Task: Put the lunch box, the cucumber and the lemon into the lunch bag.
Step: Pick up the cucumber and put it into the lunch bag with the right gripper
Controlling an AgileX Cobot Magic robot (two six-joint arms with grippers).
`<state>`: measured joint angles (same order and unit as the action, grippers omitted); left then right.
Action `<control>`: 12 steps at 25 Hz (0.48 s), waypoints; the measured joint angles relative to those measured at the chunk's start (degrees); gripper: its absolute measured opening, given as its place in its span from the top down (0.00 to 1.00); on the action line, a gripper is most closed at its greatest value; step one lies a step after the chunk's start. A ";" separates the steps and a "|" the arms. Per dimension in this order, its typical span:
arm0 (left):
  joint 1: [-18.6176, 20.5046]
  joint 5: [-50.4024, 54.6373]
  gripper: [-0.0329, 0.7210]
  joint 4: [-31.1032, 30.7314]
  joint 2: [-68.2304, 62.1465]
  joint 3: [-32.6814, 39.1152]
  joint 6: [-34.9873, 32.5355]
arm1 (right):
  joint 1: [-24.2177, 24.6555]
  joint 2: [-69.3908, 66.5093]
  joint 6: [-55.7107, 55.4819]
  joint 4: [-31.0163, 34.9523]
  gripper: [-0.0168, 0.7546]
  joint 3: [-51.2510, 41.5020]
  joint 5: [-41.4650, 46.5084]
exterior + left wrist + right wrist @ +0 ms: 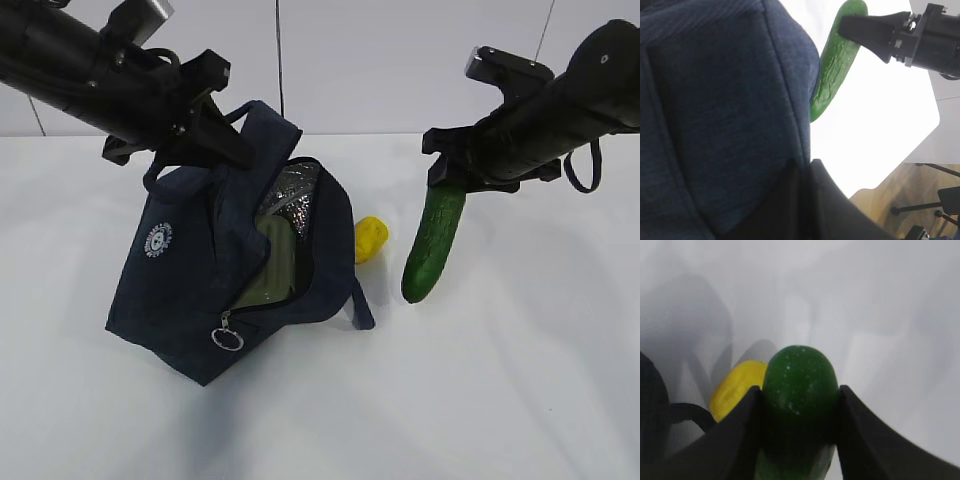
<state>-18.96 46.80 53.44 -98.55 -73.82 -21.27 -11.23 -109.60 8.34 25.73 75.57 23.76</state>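
Observation:
The navy lunch bag (190, 300) stands tilted on the white table, its zipper open. The lunch box's sage-green lid (275, 265) shows inside the opening. My left gripper (215, 140) is shut on the bag's top fabric by the handles; in the left wrist view the blue cloth (715, 125) fills the left half of the frame. The yellow lemon (370, 240) lies just right of the bag. My right gripper (450, 175) is shut on the cucumber (433, 245), which hangs nearly upright with its lower end close to the table. Both fingers (740, 430) press the cucumber (799, 385), with the lemon (735, 387) behind it.
One loop handle (362, 305) of the bag hangs down on the lemon's side. White table (500, 400) stretches in front and to the right. A white tiled wall (400, 60) stands behind. The table's edge and floor stands (920, 210) show in the left wrist view.

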 joint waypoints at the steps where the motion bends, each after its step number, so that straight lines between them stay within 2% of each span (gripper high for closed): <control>1: 0.00 0.00 0.96 0.00 0.00 0.00 0.00 | 0.00 0.00 0.00 0.00 0.55 0.00 0.72; 7: 0.00 0.00 0.96 0.00 0.00 0.00 0.00 | 0.00 1.20 0.00 2.43 0.56 0.00 5.27; 12: 0.00 0.00 0.96 0.00 0.00 0.00 0.00 | 0.00 3.77 0.00 5.13 0.56 3.56 12.79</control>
<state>-18.96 46.80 53.44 -98.55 -73.82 -21.27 -11.23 -105.84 8.34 30.87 79.13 36.56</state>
